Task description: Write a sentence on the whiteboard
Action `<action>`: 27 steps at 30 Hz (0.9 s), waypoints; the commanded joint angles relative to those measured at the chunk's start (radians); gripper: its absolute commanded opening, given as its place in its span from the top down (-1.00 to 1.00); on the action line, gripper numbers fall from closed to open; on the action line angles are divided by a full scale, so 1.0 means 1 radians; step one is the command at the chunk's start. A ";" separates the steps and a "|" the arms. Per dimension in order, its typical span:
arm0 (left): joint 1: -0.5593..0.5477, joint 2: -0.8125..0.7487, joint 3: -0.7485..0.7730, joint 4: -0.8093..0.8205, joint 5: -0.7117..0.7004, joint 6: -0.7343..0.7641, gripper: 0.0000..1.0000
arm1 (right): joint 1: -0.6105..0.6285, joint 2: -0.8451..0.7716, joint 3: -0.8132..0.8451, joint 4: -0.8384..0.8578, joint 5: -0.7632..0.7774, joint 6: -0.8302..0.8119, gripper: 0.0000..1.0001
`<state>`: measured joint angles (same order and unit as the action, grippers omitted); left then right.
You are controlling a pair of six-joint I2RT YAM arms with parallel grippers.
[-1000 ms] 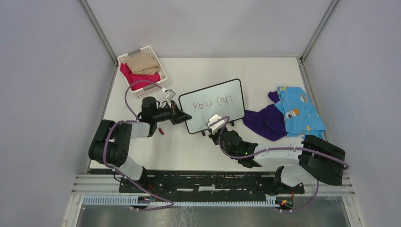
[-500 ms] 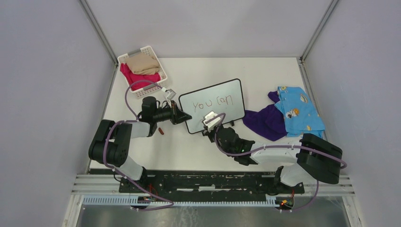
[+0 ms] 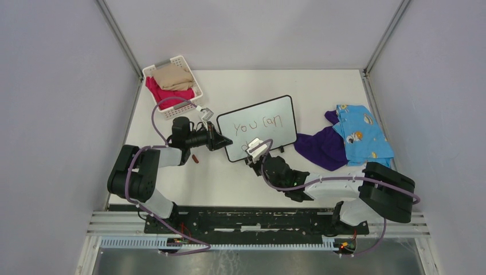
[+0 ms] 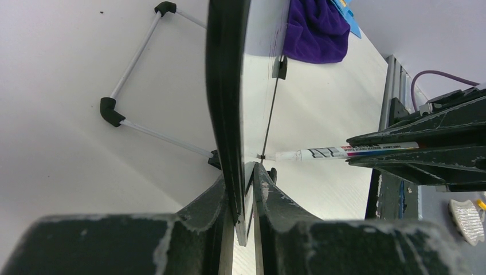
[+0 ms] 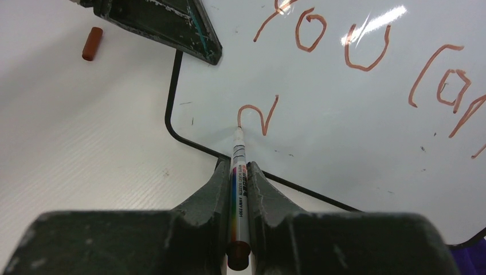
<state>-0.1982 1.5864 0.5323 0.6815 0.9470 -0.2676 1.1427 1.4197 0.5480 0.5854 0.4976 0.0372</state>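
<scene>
The whiteboard [image 3: 269, 123] lies mid-table with "you can" in red-brown ink and a fresh stroke on a second line [image 5: 258, 117]. My left gripper [image 3: 227, 141] is shut on the board's left edge; in the left wrist view its jaws clamp the black frame [image 4: 226, 114]. My right gripper [image 3: 256, 153] is shut on a white marker [image 5: 238, 172], whose tip touches the board [image 5: 367, 97] at the stroke's left end near the lower left corner. The marker also shows in the left wrist view [image 4: 338, 152].
The marker's red-brown cap [image 3: 195, 158] lies on the table left of the board, also in the right wrist view [image 5: 91, 43]. A white slatted basket [image 3: 189, 106] of clothes stands back left. Purple cloth [image 3: 321, 148] and blue printed cloth [image 3: 362, 136] lie right.
My right gripper has moved the marker left along the board's lower part, leaving a new stroke under "you". The left gripper and board have stayed put.
</scene>
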 commanded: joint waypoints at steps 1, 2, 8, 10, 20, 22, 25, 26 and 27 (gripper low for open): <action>-0.015 0.017 0.004 -0.084 -0.064 0.086 0.96 | -0.005 -0.027 -0.036 -0.018 0.051 0.011 1.00; -0.015 0.017 0.004 -0.085 -0.065 0.088 0.96 | -0.007 -0.031 -0.038 -0.019 0.061 0.009 1.00; -0.017 0.014 0.005 -0.092 -0.067 0.092 0.96 | -0.014 -0.042 -0.024 -0.024 0.117 0.004 1.00; -0.017 0.013 0.005 -0.094 -0.069 0.093 0.96 | -0.017 -0.051 -0.014 -0.022 0.129 0.004 1.00; -0.017 0.019 0.009 -0.097 -0.070 0.094 0.97 | -0.018 -0.150 -0.044 0.028 0.105 -0.025 1.00; -0.018 0.019 0.009 -0.099 -0.070 0.093 0.96 | -0.023 -0.144 -0.035 0.025 0.105 -0.030 1.00; -0.020 0.016 0.007 -0.102 -0.071 0.098 0.96 | -0.032 -0.129 -0.021 0.024 0.090 -0.029 1.00; -0.020 0.014 0.007 -0.104 -0.073 0.099 0.96 | -0.031 -0.125 -0.017 0.024 0.085 -0.029 1.00; -0.020 0.014 0.009 -0.105 -0.073 0.100 0.96 | -0.035 -0.119 -0.012 0.024 0.079 -0.029 1.00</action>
<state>-0.2012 1.5867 0.5415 0.6609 0.9447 -0.2596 1.1187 1.2915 0.5072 0.5671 0.5831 0.0200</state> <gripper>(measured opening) 0.211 0.179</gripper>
